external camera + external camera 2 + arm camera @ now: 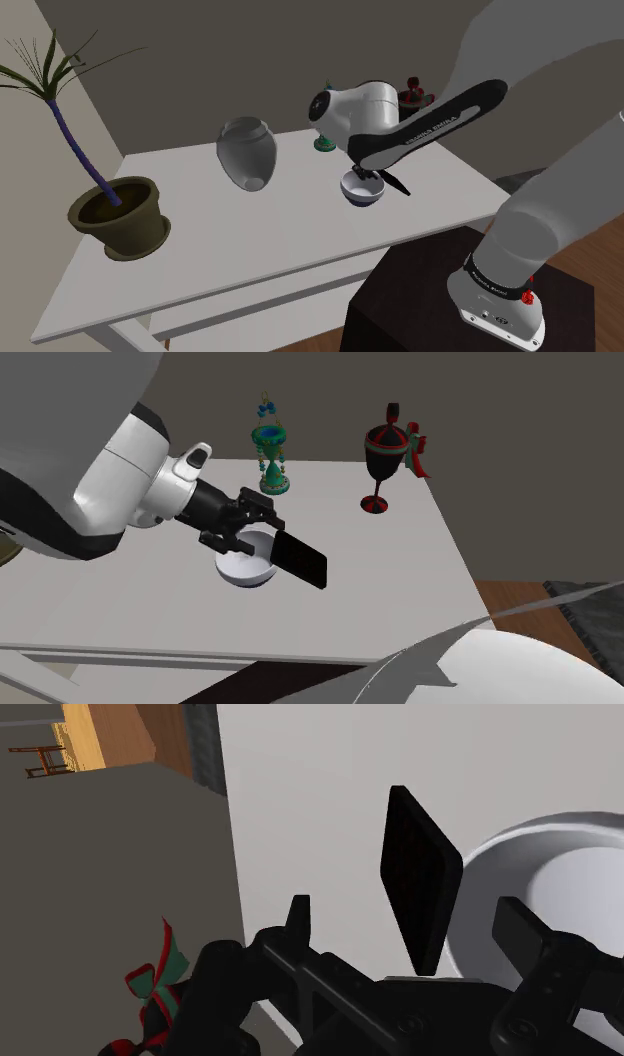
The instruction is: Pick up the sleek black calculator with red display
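The black calculator (300, 559) is a thin dark slab, tilted, with its upper end over the rim of a white bowl (243, 570) and its lower end down near the white table (420, 582). No red display shows on it. My gripper (255, 524) hovers low over the bowl and is open. In the wrist view the calculator (420, 879) stands edge-on between the two fingers (298, 919), which are spread wide and do not touch it. In the shoulder view the gripper (375, 178) sits just above the bowl (362, 191), with the calculator (398, 184) slanting beside it.
A black and red goblet (388, 452) with a bow and a green ornament (270, 452) stand at the table's far edge. A grey vase (246, 152) and a potted plant (118, 212) stand further along the shoulder view's left. The table edge (232, 854) runs close by the gripper.
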